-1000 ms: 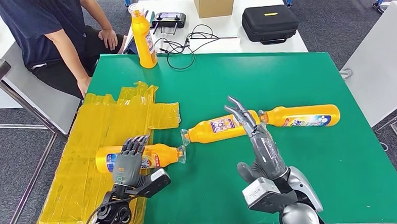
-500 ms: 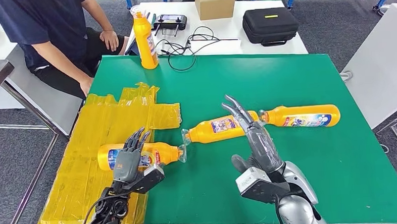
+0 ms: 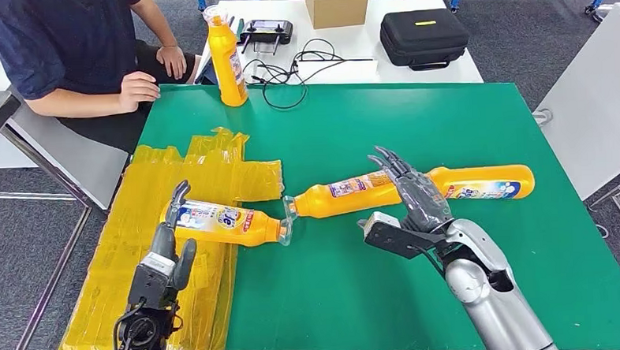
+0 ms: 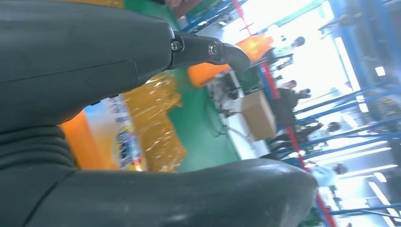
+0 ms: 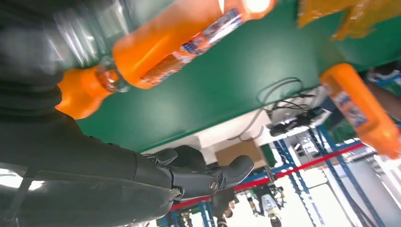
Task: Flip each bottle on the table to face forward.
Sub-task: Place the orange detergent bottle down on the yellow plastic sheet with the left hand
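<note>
Across the table (image 3: 462, 121), the middle bottle (image 3: 347, 195) lay lengthwise beside the right hand (image 3: 413, 192), fingers open, not holding it. Left hand (image 3: 170, 248) was open, raised beside the left bottle (image 3: 226, 223).

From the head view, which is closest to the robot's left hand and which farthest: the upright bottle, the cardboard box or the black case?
Measured from the left hand:
1. Upright bottle, at the green table's far left corner.
2. Cardboard box, on the white table behind, near its middle.
3. Black case, farther right on that white table.

four orange bottles (image 3: 230, 223) (one upright), one cardboard box (image 3: 336, 3), one black case (image 3: 424, 37)
</note>
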`<state>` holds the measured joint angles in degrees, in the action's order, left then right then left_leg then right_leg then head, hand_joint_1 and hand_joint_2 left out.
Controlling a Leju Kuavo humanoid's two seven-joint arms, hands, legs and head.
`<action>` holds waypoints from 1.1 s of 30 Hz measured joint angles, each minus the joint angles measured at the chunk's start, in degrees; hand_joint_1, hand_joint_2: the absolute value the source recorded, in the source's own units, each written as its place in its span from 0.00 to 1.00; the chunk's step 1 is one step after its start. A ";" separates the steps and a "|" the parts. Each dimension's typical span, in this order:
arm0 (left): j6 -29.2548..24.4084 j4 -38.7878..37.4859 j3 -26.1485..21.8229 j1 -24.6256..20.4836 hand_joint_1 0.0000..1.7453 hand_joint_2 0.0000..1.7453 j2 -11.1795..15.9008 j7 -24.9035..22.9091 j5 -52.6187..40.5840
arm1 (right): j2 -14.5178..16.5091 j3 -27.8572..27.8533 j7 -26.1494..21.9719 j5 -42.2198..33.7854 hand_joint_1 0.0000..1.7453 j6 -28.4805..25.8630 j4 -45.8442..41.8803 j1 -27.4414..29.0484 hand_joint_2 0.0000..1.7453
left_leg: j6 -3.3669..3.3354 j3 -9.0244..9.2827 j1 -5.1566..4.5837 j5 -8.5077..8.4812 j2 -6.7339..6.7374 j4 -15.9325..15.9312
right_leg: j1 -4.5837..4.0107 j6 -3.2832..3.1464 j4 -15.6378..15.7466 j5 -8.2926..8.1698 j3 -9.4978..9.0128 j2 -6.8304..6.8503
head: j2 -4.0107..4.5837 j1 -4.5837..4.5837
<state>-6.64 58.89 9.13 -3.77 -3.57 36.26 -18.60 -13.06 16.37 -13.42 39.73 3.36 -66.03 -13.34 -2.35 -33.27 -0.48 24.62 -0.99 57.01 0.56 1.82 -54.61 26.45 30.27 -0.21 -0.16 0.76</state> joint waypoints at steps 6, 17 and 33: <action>0.92 4.71 0.15 1.31 0.00 0.00 0.57 1.23 2.02 | -1.35 0.41 0.53 0.17 0.00 0.50 2.62 -0.99 1.00 | 0.00 -0.06 0.01 0.01 0.01 0.00 | -0.01 0.00 0.00 0.00 0.08 0.00 | 0.01 0.02; 5.90 17.91 -0.83 4.85 0.00 0.00 2.69 4.05 13.21 | -8.62 4.69 1.40 -0.01 0.00 3.13 9.97 -5.49 1.00 | -0.01 -0.12 -0.03 0.00 -0.04 0.00 | 0.02 0.00 0.00 0.00 0.09 0.04 | 0.01 0.01; 4.51 23.70 0.33 6.39 0.00 0.00 5.25 4.08 17.19 | -4.77 16.15 1.55 3.39 0.00 3.64 29.22 -21.96 1.00 | -0.01 -0.12 0.00 -0.04 0.00 0.00 | 0.00 0.00 -0.03 0.00 0.09 0.02 | 0.01 -0.01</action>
<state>-2.13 82.59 9.46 2.61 1.68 40.34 -1.41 -17.83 32.53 -11.87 43.12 7.01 -36.81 -35.30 -2.35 -33.39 -0.48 24.58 -0.99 57.01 0.56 1.82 -54.64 26.45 30.37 -0.18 -0.15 0.75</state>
